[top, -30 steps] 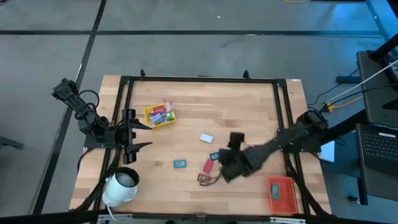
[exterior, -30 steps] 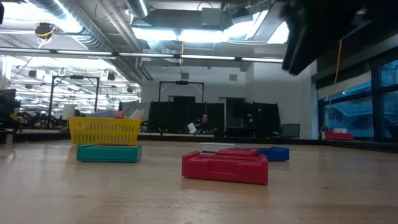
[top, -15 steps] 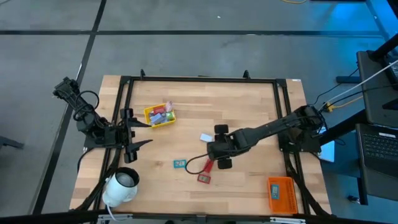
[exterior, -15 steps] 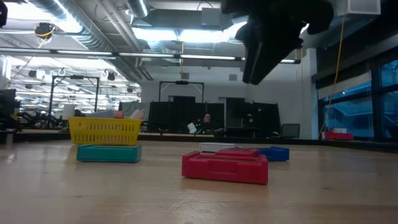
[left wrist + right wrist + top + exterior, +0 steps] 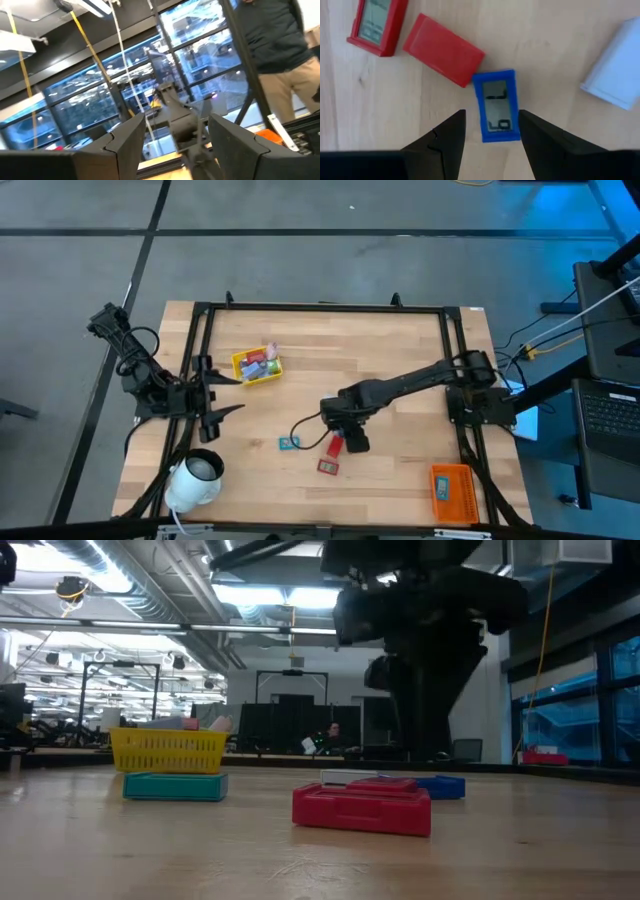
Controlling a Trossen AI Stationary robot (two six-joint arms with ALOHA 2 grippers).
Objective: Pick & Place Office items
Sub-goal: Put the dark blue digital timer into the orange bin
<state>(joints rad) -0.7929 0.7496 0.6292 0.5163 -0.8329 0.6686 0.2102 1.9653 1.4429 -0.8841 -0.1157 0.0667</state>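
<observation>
Loose office items lie flat mid-table: a blue piece with a display [image 5: 496,106], a plain red piece [image 5: 443,50], a red piece with a display [image 5: 377,22], a light blue piece [image 5: 615,75] and a teal piece [image 5: 289,443]. My right gripper [image 5: 491,115] hangs open above the blue piece and points down, one finger on either side of its near end, clear of it. In the high view the right gripper [image 5: 342,430] hides the blue piece. My left gripper [image 5: 225,396] waits open at the table's left edge, holding nothing.
A yellow tray [image 5: 257,366] holding several small pieces stands far left of centre. An orange tray [image 5: 452,492] sits at the near right corner, and a white mug-like container at the near left. A black frame [image 5: 320,307] rims the table. A person stands beyond the table [image 5: 280,45].
My right gripper has swung from the near right toward the table's middle and come down. It has tipped from slanting to pointing nearly straight down over the blue piece. The pieces on the table have not moved.
</observation>
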